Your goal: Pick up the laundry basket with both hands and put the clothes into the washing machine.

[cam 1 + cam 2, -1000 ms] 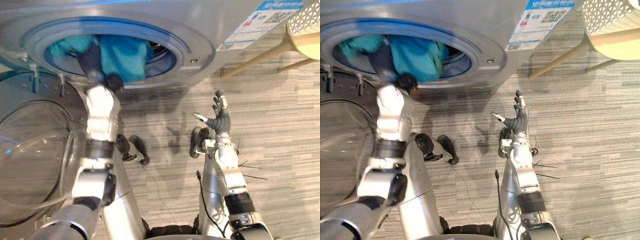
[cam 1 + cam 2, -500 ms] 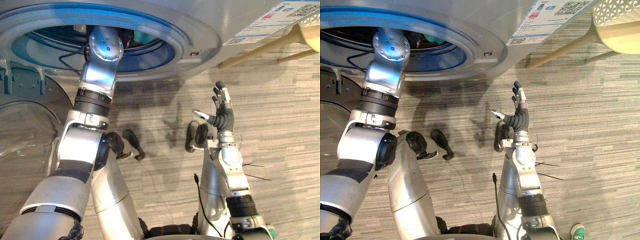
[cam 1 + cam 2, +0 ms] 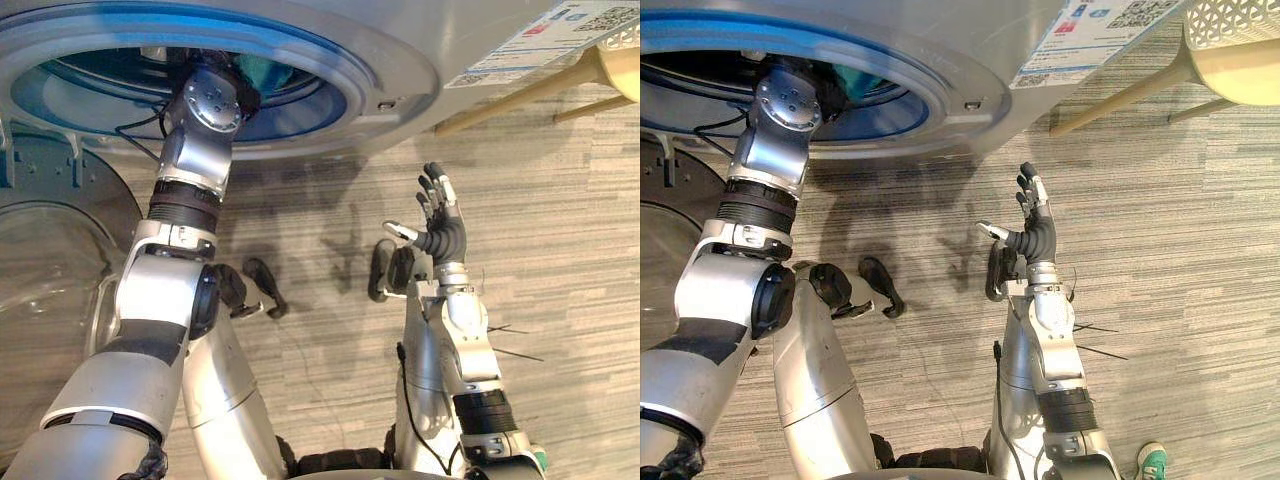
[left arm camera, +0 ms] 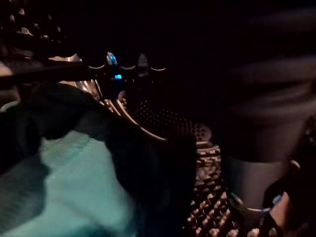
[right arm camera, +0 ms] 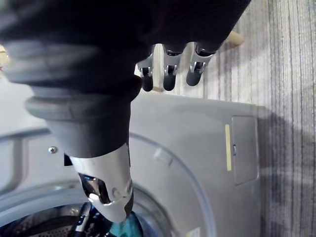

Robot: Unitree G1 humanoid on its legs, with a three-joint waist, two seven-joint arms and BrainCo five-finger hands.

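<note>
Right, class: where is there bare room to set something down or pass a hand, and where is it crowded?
Free: the striped floor between the right hand and the beige legs, and the strip between that hand and the washing machine. Crowded: the drum opening, filled by the left arm and teal cloth.

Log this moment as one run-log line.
left robot hand: inside washing machine, by teal cloth | right robot hand: open, raised over floor, holding nothing | door: open
</note>
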